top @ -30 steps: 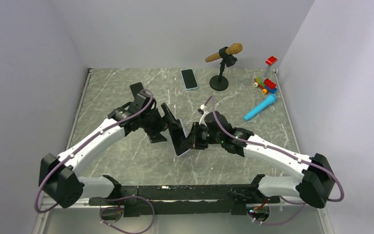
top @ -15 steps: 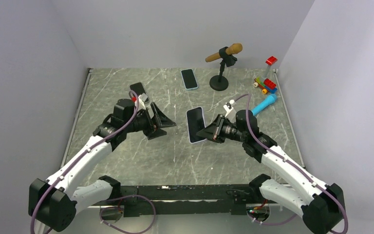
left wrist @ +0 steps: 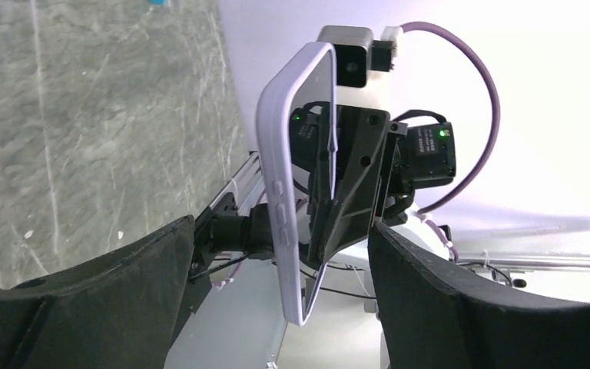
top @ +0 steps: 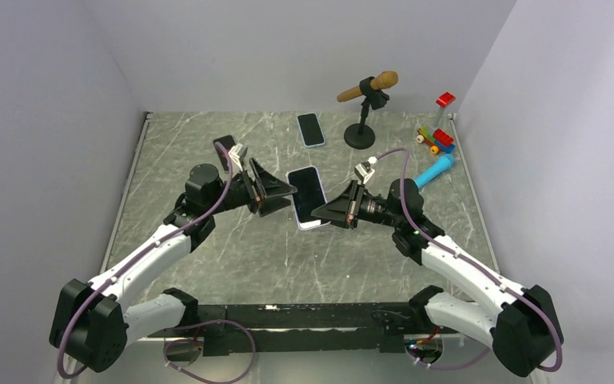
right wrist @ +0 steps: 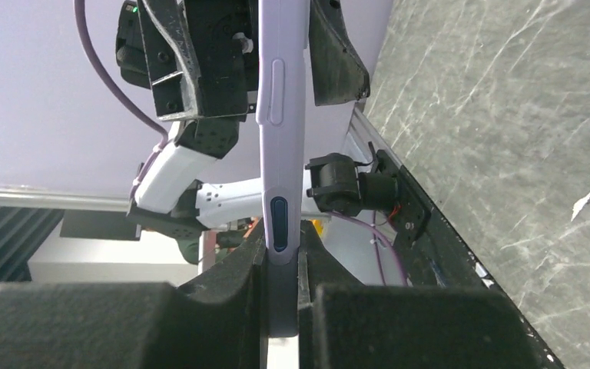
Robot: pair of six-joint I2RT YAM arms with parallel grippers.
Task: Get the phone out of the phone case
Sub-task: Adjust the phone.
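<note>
We judge the task unfinished: above the middle of the grey marbled table (top: 208, 248), the right gripper (right wrist: 282, 265) clamps the black phone (top: 307, 195), not yet out of its lilac soft case (left wrist: 273, 177); the left gripper (left wrist: 280, 231) gapes wide, empty.

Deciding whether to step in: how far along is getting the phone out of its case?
Done: the cased phone is off the table, clamped edgewise by the right gripper. In hand: the left gripper faces it with jaws open on either side, gripping nothing. Left: the phone sits fully inside the lilac case, so the actual separation has not started.
</note>
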